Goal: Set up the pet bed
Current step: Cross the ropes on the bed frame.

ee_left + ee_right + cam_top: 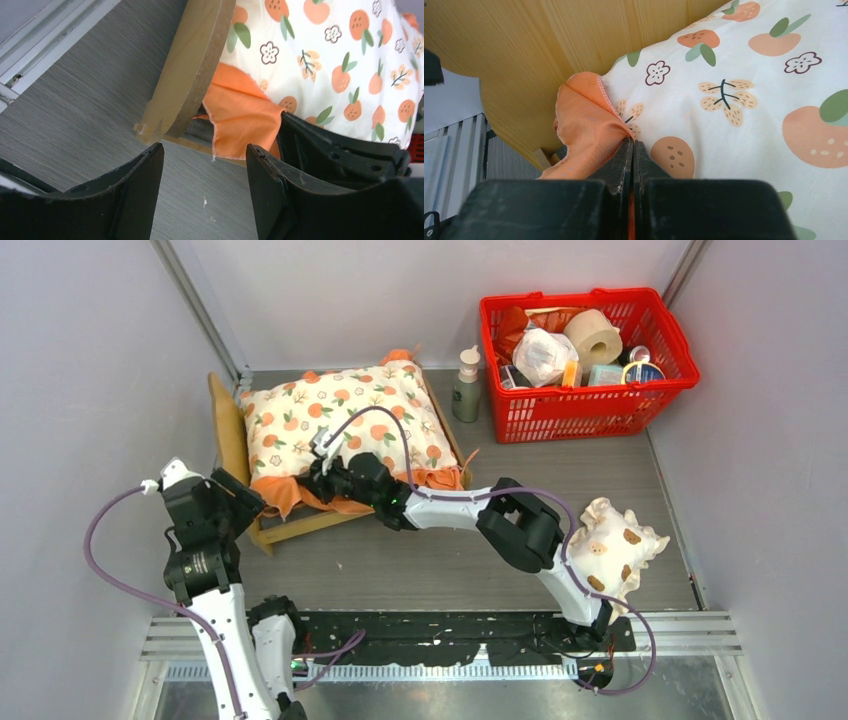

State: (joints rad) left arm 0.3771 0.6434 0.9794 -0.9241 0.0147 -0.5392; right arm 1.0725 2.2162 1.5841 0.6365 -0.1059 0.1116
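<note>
The pet bed stands at the left-rear of the table, its wooden headboard on the left side; the orange-print cushion lies on it and covers the base. The right gripper reaches across to the cushion's near-left corner; in the right wrist view its jaws are pressed fully together on the orange ruffle, right beside the headboard, with a sliver of orange fabric caught between them. The left gripper hovers well above the table by the near-left corner of the frame; its jaws stand well apart with only bare table between them, holding nothing; its right finger sits close under the hanging ruffle, perhaps brushing it, though the angle leaves that unclear. A red basket of odds and ends sits at the right-rear, a bottle just beside it; a small spotted pillow lies near the right arm's base.
</note>
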